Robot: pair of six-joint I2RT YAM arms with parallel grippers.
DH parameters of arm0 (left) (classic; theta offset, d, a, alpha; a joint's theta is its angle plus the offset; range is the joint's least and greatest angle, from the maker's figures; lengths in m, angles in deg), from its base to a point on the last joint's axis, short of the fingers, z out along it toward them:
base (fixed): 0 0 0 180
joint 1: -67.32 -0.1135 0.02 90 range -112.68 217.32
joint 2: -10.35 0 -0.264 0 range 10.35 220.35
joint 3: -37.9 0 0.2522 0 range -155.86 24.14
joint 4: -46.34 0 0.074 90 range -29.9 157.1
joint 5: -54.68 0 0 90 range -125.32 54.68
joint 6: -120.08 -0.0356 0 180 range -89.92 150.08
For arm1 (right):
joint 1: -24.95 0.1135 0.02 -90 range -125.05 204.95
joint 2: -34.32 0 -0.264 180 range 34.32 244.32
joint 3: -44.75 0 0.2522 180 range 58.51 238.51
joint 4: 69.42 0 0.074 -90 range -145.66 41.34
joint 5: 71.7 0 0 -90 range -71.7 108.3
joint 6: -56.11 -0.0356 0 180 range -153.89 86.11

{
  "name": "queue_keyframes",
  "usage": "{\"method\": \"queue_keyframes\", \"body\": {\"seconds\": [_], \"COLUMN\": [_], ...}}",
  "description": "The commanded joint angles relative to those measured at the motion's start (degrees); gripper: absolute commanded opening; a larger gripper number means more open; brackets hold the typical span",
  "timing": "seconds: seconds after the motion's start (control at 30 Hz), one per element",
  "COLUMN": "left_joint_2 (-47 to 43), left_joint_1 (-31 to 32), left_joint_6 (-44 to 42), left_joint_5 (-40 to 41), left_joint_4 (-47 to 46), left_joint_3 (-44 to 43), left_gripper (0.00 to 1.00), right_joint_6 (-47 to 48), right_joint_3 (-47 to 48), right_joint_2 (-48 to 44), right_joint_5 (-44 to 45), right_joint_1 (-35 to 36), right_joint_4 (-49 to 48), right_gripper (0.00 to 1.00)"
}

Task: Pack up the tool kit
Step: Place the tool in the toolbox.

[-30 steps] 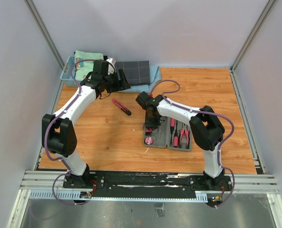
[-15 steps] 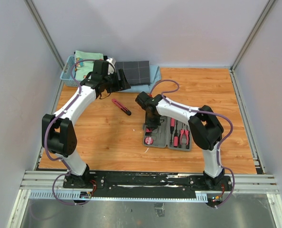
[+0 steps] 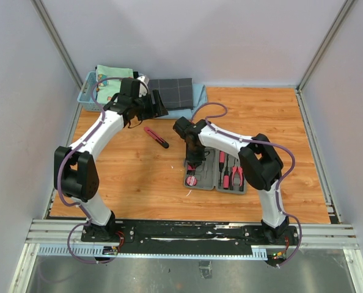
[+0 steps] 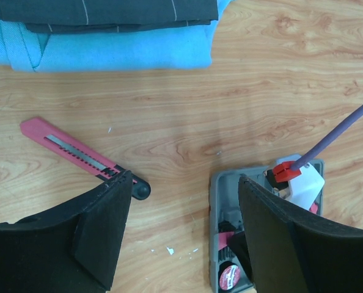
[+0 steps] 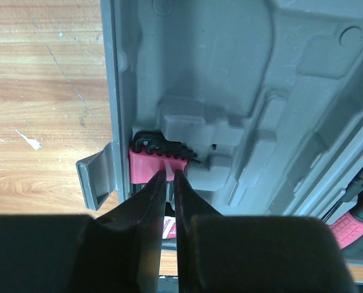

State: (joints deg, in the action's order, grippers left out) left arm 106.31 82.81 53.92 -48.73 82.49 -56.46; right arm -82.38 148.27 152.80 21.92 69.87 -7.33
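Note:
The grey tool kit case (image 3: pixel 201 170) lies open in the middle of the table, with pink-handled pliers and screwdrivers (image 3: pixel 231 173) and a round tape (image 3: pixel 192 180) in its slots. My right gripper (image 3: pixel 195 160) points down into the case's left half. In the right wrist view its jaws (image 5: pixel 170 173) are shut, their tips against a pink holder of black hex keys (image 5: pixel 150 160) seated in the moulded tray (image 5: pixel 230 73). A pink-and-black knife (image 3: pixel 156 137) lies loose on the wood, left of the case. My left gripper (image 4: pixel 184 177) hangs open above the table, the knife (image 4: pixel 77 155) at its left finger.
A dark checked folded cloth (image 3: pixel 171 91) on a light blue cloth (image 4: pixel 120 49) lies at the back. A light blue basket (image 3: pixel 87 94) stands in the back left corner. The case's latch tab (image 5: pixel 96 180) sticks out over the wood. White walls and metal posts surround the table.
My right gripper's jaws have closed at the hex key holder. Its arm has shifted slightly left. The left arm has barely moved.

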Motion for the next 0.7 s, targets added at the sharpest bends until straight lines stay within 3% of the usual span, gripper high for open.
{"method": "queue_keyframes", "body": {"seconds": [0.0,0.23,0.33,0.4,0.43,0.47,0.5,0.53,0.67], "left_joint_2": [-1.4,-1.3,-1.2,-1.1,-1.1,-1.1,-1.1,-1.1,-1.9], "left_joint_1": [-0.5,-0.5,-0.5,-0.5,-0.5,-0.5,-0.5,-0.5,-1.1], "left_joint_6": [-0.4,-0.6,-0.9,-1.2,-1.3,-1.4,-1.4,-1.3,-0.1], "left_joint_5": [-0.6,-0.6,-0.7,-0.4,-0.1,0.1,0.4,0.5,0.7], "left_joint_4": [-0.9,-1.0,-1.0,-1.0,-1.0,-1.0,-1.0,-1.1,-1.7], "left_joint_3": [0.6,0.7,0.4,0.2,0.1,0.0,0.0,-0.1,-0.5], "left_gripper": [0.74,0.74,0.74,0.74,0.74,0.75,0.74,0.75,0.75], "right_joint_6": [-0.1,1.2,4.6,7.9,9.7,11.3,13.1,14.3,17.2], "right_joint_3": [-5.5,-6.6,-4.5,-1.3,0.4,2.4,4.3,6.3,9.2], "right_joint_2": [8.8,5.7,2.0,-0.1,-1.1,-1.9,-2.5,-2.9,-5.9], "right_joint_5": [-2.3,-1.0,0.6,1.8,2.6,3.5,4.6,5.8,7.3], "right_joint_1": [-0.3,-0.6,-0.7,-0.6,-0.6,-0.5,-0.6,-0.7,-1.0], "right_joint_4": [-0.2,-3.8,-5.8,-5.5,-5.1,-4.4,-3.7,-2.5,-2.5], "right_gripper": [0.12,0.12,0.17,0.31,0.46,0.61,0.93,0.99,0.98]}}
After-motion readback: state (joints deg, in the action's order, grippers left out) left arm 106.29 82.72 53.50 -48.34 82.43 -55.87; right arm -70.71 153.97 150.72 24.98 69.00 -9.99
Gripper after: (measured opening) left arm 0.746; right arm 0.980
